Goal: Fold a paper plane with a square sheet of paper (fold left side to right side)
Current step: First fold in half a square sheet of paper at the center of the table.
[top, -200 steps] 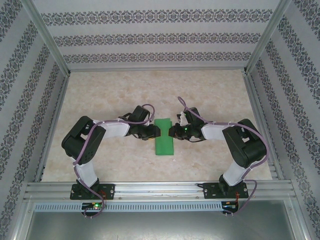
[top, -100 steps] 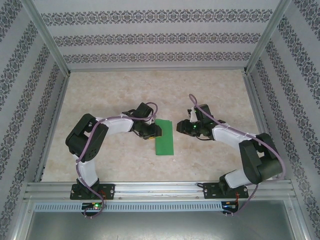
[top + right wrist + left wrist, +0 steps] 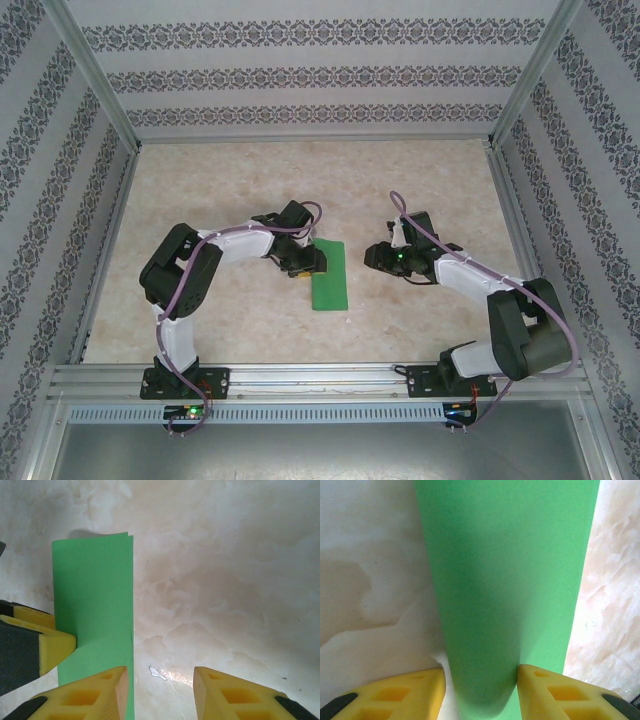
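Green square sheet of paper (image 3: 330,277), folded narrow, is lying on the bench (image 3: 220,190), long axis pointing away from the arms, the left hand (image 3: 309,265) straddling its left edge with parted jaws, the released right hand (image 3: 372,257) hovering just beside it.

Left arm (image 3: 185,275) was bent up high at the elbow, forearm running inward, and the left gripper (image 3: 305,262) sat low with its yellow fingers (image 3: 405,697) parted. Right arm (image 3: 505,305) stretched wider, and the right gripper (image 3: 372,257) faced its partner, jaws apart, the two grippers near but not touching.
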Robot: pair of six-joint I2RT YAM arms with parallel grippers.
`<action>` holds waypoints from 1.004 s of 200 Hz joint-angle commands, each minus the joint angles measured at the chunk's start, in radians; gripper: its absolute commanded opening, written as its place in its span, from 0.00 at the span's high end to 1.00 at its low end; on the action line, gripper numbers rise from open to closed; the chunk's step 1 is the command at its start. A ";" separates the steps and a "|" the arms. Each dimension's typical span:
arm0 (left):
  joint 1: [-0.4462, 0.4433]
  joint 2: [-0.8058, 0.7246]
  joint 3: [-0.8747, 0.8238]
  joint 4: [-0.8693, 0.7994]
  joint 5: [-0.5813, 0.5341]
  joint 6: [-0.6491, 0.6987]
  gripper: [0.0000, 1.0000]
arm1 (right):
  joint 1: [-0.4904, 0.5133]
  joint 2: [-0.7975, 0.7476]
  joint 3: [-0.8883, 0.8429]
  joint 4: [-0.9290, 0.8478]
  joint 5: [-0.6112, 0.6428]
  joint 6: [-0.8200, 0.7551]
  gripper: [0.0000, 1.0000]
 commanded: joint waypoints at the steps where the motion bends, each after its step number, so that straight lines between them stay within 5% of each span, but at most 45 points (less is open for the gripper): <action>1: -0.069 0.130 -0.021 0.058 -0.037 0.040 0.55 | -0.012 -0.005 -0.008 -0.012 0.009 -0.020 0.61; 201: -0.080 0.167 0.006 0.015 -0.049 0.055 0.53 | -0.009 0.026 -0.007 0.001 -0.023 -0.019 0.61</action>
